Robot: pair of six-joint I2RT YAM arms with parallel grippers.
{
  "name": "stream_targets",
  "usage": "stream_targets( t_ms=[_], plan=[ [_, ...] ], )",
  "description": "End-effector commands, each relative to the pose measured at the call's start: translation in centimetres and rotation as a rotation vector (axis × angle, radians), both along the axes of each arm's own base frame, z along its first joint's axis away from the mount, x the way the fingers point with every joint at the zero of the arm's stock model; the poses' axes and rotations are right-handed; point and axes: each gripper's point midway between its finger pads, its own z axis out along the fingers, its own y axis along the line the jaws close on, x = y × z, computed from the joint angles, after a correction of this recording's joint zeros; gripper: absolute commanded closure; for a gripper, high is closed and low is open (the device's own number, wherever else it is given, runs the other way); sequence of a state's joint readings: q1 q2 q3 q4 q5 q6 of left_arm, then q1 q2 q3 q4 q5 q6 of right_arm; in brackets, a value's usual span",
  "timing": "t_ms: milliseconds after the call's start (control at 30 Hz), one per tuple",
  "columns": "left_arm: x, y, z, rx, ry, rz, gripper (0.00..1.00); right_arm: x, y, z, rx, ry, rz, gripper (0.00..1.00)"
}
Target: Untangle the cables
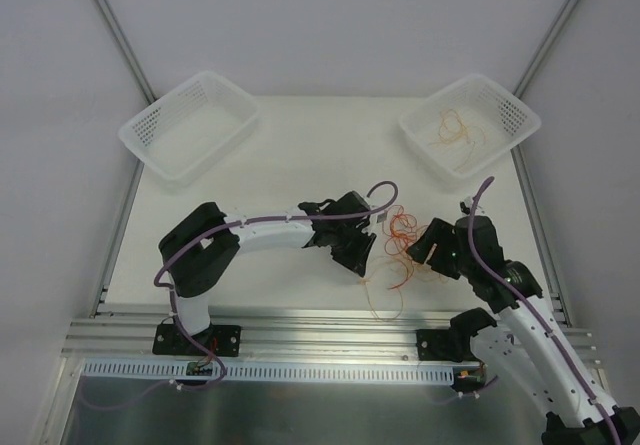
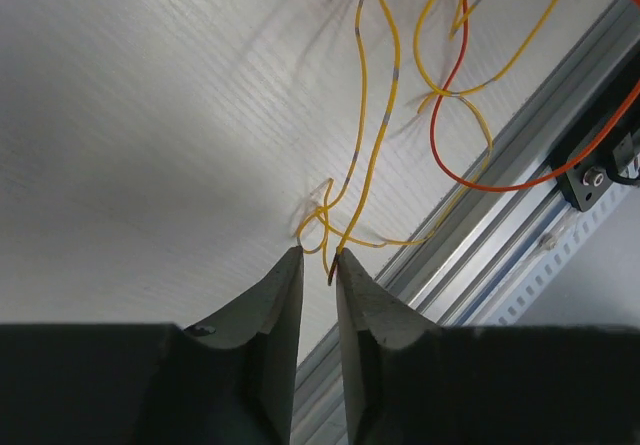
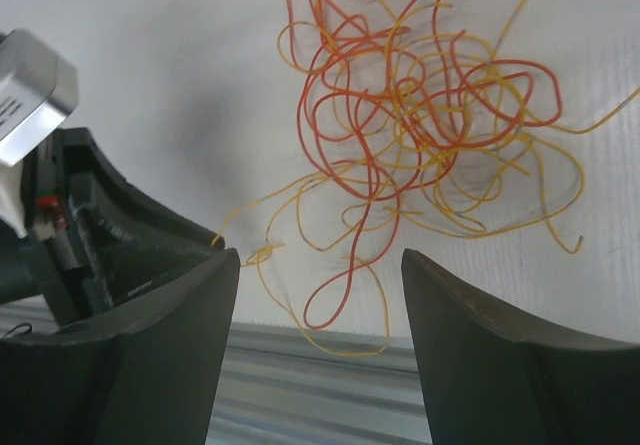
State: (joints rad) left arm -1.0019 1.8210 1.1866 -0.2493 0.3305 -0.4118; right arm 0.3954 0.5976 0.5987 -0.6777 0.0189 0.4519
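The cables lie as a tangle point(image 1: 400, 235) of thin red and orange-yellow wires on the white table between my two grippers, with loose strands trailing toward the near edge. In the left wrist view, my left gripper point(image 2: 318, 255) has its jaws narrowed to a slim gap. The end of a yellow cable point(image 2: 362, 115) sits in that gap, beside a small loop, and a red cable point(image 2: 440, 145) curves to its right. My right gripper point(image 3: 320, 255) stands open and wide, with the tangle point(image 3: 420, 115) ahead of it and a red loop and yellow strands between its fingers, untouched.
A white basket point(image 1: 135, 135) stands at the back left. Another white basket point(image 1: 520, 110) at the back right holds some orange-yellow wires point(image 1: 455, 130). An aluminium rail point(image 1: 330, 330) runs along the near table edge, close to both grippers.
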Motion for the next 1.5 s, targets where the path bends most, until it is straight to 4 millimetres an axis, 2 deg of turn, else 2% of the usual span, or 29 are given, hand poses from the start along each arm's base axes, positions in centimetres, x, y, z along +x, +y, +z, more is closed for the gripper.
stream_targets(
  t_ms=[0, 33, 100, 267, 400, 500, 533, 567, 633, 800, 1067, 1167, 1267, 1333, 1467],
  plan=[
    [0.7, -1.3, 0.7, -0.024, -0.033, 0.002, 0.82, -1.0, 1.6, 0.1, 0.045, -0.006, 0.1, 0.3],
    [0.8, -1.3, 0.7, -0.021, -0.037, 0.005, 0.92, -1.3, 2.2, 0.1, 0.058, -0.009, 0.14, 0.31],
    [1.1, -1.3, 0.9, -0.02, -0.056, 0.017, 1.0, -1.3, 3.0, 0.3, 0.069, -0.029, 0.18, 0.31],
    [1.8, -1.2, 3.2, -0.065, -0.083, 0.044, 1.0, -1.8, 6.4, 1.1, 0.124, -0.098, 0.358, 0.34],
    [2.1, -0.7, 5.1, -0.112, -0.047, 0.089, 1.0, -1.9, 8.7, 0.7, 0.106, -0.093, 0.455, 0.35],
    [1.9, -0.2, 6.4, -0.143, -0.025, 0.114, 1.0, -1.6, 10.4, 0.5, 0.11, -0.117, 0.482, 0.48],
    [1.8, 0.1, 6.8, -0.151, -0.019, 0.125, 1.0, -1.9, 10.9, -0.5, 0.105, -0.097, 0.502, 0.49],
    [1.7, 0.2, 7.0, -0.158, -0.011, 0.129, 1.0, -1.5, 11.7, -0.4, 0.119, -0.12, 0.511, 0.5],
    [1.6, 0.6, 7.4, -0.169, 0.003, 0.144, 1.0, -1.4, 12.2, -1.5, 0.095, -0.11, 0.514, 0.52],
    [1.4, 1.4, 7.8, -0.177, 0.03, 0.176, 1.0, -1.1, 13.4, -2.8, 0.092, -0.129, 0.522, 0.53],
    [1.0, 2.0, 8.4, -0.191, 0.045, 0.199, 1.0, -0.6, 15.2, -2.4, 0.131, -0.194, 0.535, 0.56],
    [1.2, 2.3, 8.5, -0.192, 0.046, 0.212, 1.0, -0.8, 15.5, -2.7, 0.128, -0.184, 0.546, 0.61],
    [1.5, 2.9, 8.6, -0.192, 0.045, 0.23, 1.0, -1.1, 15.5, -2.9, 0.12, -0.182, 0.551, 0.74],
    [1.8, 3.4, 8.6, -0.194, 0.049, 0.245, 1.0, -1.3, 15.5, -2.9, 0.124, -0.183, 0.557, 0.78],
    [2.2, 4.5, 8.9, -0.199, 0.031, 0.256, 1.0, -1.0, 14.5, -2.7, 0.087, -0.2, 0.525, 0.99]
  ],
)
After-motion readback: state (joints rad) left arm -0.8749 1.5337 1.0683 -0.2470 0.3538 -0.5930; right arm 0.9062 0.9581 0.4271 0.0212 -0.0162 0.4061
